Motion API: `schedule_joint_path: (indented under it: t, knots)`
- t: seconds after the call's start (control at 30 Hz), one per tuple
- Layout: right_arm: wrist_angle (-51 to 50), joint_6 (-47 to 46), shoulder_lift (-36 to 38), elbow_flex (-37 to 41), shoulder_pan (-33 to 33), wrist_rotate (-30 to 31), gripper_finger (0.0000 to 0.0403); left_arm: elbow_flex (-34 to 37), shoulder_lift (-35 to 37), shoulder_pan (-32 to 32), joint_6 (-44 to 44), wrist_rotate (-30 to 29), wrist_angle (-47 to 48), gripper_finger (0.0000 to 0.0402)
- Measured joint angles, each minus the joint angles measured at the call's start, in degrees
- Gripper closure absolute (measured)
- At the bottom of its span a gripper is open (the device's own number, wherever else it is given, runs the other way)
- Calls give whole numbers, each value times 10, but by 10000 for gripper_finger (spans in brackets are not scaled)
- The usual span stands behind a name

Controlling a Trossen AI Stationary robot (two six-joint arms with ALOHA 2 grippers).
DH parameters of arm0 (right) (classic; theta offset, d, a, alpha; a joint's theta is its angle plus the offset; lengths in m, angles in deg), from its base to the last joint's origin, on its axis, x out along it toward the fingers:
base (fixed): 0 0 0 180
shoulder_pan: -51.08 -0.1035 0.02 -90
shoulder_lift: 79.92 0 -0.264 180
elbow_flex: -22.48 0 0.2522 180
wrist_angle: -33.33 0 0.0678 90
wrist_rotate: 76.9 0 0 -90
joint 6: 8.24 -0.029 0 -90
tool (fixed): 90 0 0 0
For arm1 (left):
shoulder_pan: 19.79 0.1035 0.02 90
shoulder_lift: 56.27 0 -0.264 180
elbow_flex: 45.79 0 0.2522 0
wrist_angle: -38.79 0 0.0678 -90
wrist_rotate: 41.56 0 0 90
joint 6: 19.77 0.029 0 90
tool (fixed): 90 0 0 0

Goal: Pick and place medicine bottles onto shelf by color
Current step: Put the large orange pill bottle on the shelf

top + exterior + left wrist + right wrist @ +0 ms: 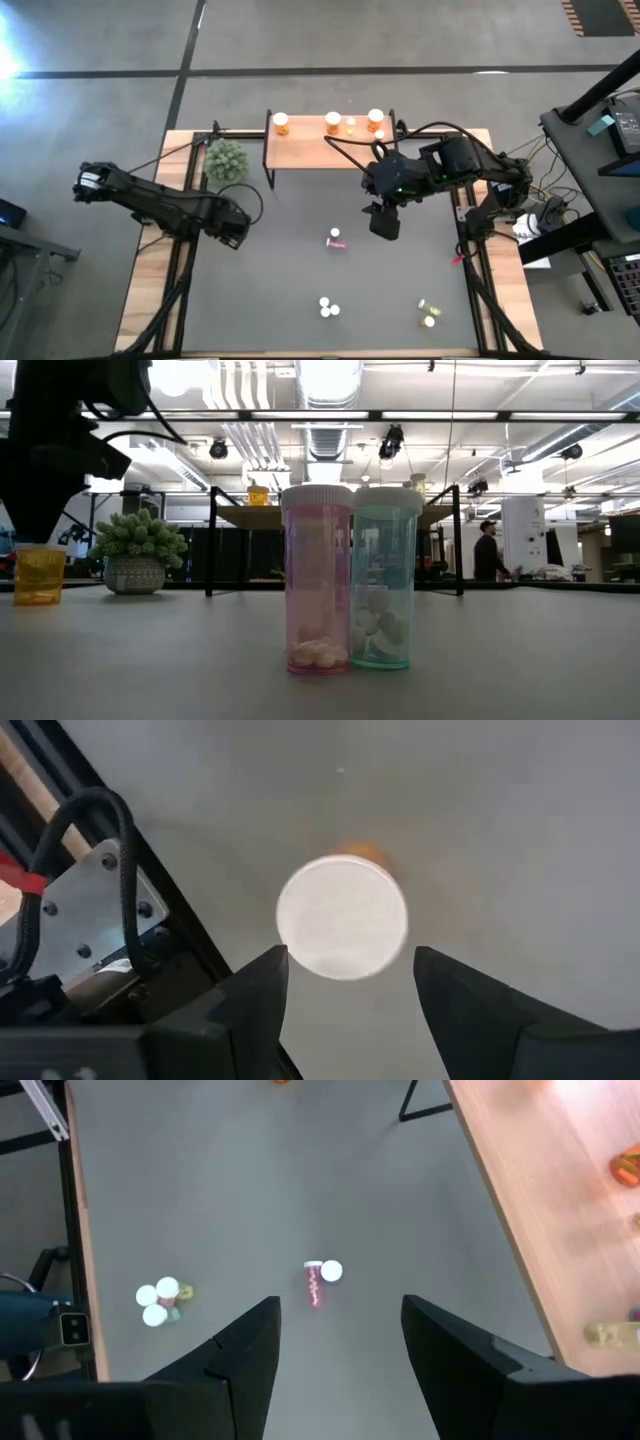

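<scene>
In the high view, several orange medicine bottles are seen already placed on the shelf, while a pink bottle, a white-capped cluster and a yellow-green pair are left on the bench; the pink bottle lies at about 8 o'clock of the right end effector. In the left wrist view, the left end effector is held apart directly above a white-capped orange bottle. In the right wrist view, the right end effector, also apart and empty, is held above the toppled pink bottle.
</scene>
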Motion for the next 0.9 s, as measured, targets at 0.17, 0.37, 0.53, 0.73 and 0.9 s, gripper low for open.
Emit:
schedule_joint_path:
  t: [0.17, 0.37, 0.53, 0.73, 0.9]
  knots:
    - [0, 0, 0, 0, 0, 0, 204, 21, -1, 19, -4, -2, -1, 200]
    - [0, 0, 0, 0, 0, 0, 204, 28, 0, 29, 0, -2, -8, 200]
    - [0, 0, 0, 0, 0, 0, 204, 29, -1, 29, 1, -20, -20, 200]
    - [0, 0, 0, 0, 0, 0, 204, 30, -5, 31, 1, -56, -26, 200]
    - [0, -2, 0, 0, 0, 0, 204, 44, -12, 32, 2, -64, -63, 200]
